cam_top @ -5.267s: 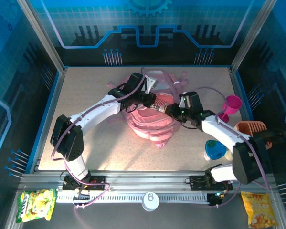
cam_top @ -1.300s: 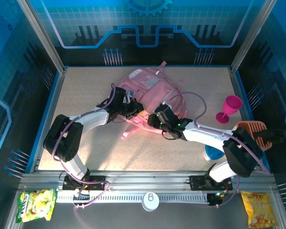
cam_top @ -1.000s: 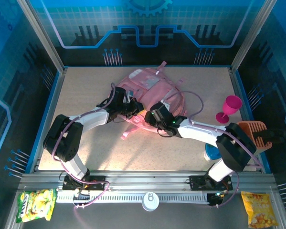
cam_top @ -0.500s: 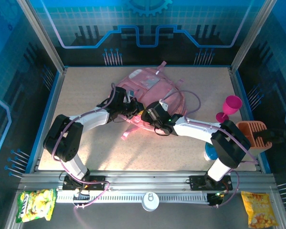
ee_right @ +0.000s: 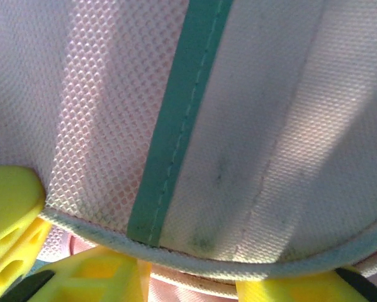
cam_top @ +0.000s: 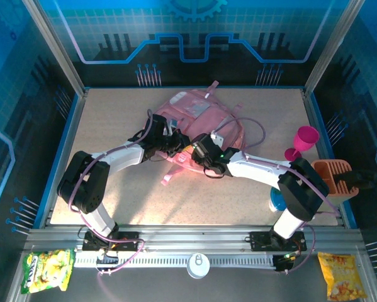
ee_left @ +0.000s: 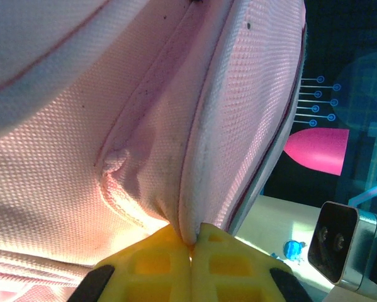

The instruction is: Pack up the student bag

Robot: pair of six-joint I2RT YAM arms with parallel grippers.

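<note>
The student bag (cam_top: 197,116), a soft pink backpack, lies flat at the middle back of the table. My left gripper (cam_top: 174,143) is at its near left edge. In the left wrist view, that gripper (ee_left: 191,242) is shut with a fold of pink fabric (ee_left: 194,189) pinched between its yellow fingertips. My right gripper (cam_top: 196,153) is close beside it at the bag's near edge. Through the right wrist camera, a pale fabric panel of the bag with a teal stripe lies at the fingers of my right gripper (ee_right: 191,277); its jaws stand partly apart around the panel's edge.
A magenta goblet (cam_top: 303,142) stands at the right, also seen in the left wrist view (ee_left: 317,150). An orange holder (cam_top: 333,176) and a blue object (cam_top: 277,201) sit near the right edge. Snack packets (cam_top: 46,270) (cam_top: 342,275) lie below the rail.
My right gripper has slid left along the bag's near edge toward my left gripper. The left arm has moved lower, and the bag has shifted and flattened.
</note>
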